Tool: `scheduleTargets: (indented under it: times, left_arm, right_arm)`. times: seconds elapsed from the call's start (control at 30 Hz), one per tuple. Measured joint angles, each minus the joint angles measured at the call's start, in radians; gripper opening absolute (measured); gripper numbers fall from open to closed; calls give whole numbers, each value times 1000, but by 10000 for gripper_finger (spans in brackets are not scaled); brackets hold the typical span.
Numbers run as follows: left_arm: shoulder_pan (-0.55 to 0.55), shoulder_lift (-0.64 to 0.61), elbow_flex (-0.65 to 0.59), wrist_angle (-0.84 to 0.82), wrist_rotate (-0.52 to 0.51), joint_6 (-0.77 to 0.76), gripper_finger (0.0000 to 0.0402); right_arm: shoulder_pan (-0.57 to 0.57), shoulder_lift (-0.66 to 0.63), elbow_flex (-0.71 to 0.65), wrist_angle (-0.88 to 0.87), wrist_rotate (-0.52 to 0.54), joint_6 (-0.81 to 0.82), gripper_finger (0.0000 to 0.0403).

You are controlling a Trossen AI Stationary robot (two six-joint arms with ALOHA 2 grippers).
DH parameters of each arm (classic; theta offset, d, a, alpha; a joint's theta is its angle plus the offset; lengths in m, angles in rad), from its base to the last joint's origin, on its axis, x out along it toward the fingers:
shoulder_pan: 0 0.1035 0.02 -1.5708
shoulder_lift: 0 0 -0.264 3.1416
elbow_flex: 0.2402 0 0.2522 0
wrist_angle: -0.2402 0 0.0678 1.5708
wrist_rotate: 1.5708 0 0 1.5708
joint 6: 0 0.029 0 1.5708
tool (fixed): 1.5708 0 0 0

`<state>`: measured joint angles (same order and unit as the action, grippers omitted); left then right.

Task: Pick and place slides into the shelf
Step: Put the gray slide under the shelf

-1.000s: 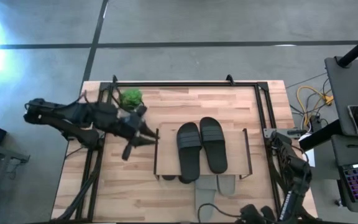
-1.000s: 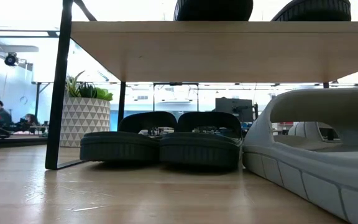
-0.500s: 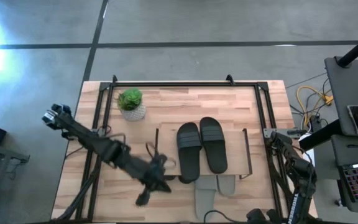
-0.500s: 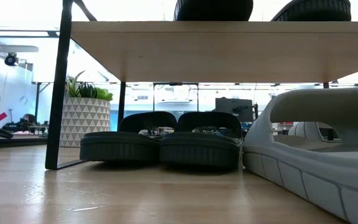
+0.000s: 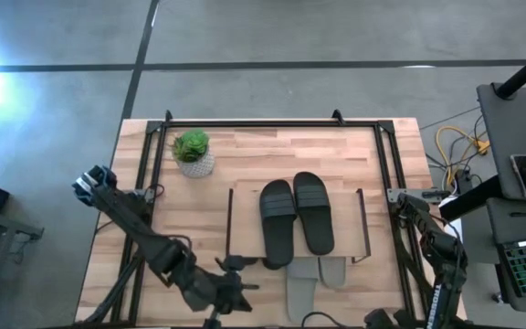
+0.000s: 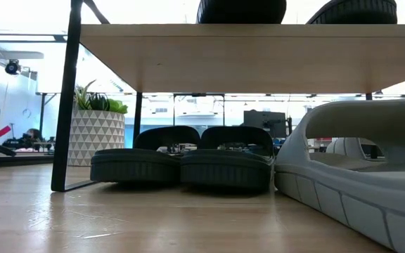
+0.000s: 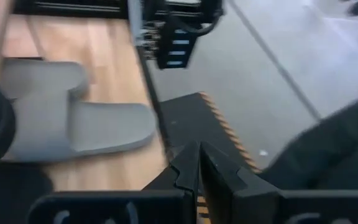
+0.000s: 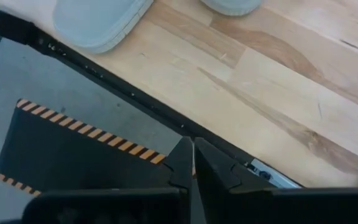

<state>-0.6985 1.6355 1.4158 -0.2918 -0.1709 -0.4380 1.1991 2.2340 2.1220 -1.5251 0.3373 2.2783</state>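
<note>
Slides on top: two black slides (image 5: 295, 219) lay side by side on the plank of the shelf (image 5: 247, 224), in the middle of the high view.
Slides below: two dark slides (image 6: 181, 163) stood under the plank, left of centre in the low view; the potted plant (image 6: 95, 133) was behind them at the left.
Grey slides: two light grey slides (image 5: 318, 276) lay on the tabletop (image 5: 382, 164) at the lower edge of the shelf, partly under it; one filled the lower right of the low view.
Left end effector: the left end effector (image 7: 197, 168) was at the lower centre-left of the high view, near the grey pair; its fingers were closed together and held nothing.
Right end effector: the right end effector (image 8: 192, 163) waited at the lower right of the high view, over the tabletop edge; fingers pressed together, empty.
Handling: the grey slide looked light, and I judge it soft foam with some bend, not fragile and not very slippery.
Where to hold: probably the broad strap, or the side of the sole near the middle, so it does not tilt.
</note>
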Motion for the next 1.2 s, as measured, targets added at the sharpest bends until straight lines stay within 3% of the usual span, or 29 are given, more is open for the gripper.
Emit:
scheduleTargets:
  times: [0.17, 0.33, 0.43, 0.53, 0.7, 1.03, 1.2]
  left_arm:
    - [-44, 74, 8, 41, -180, 9, 0]
    - [-105, 185, 8, 264, -355, 78, 0]
    - [-123, 263, 27, 436, -360, 72, 0]
    - [-134, 339, 72, 509, -352, 78, 0]
    - [-132, 449, 164, 509, -280, 78, 0]
    - [-88, 607, 323, 512, -250, 22, 0]
    - [-51, 672, 381, 425, -218, -29, 0]
  right_arm:
    - [-10, -3, 4, 10, -1, -1, 11]
    - [-8, -18, 7, 4, -6, -8, 11]
    - [-8, -25, 7, -6, -9, -8, 11]
    - [-9, -28, 7, -40, -14, -8, 11]
    - [-9, -28, 4, -44, -24, -8, 11]
    - [-20, -28, 1, -46, -24, -10, 11]
    - [-24, -27, 0, -46, -24, -12, 11]
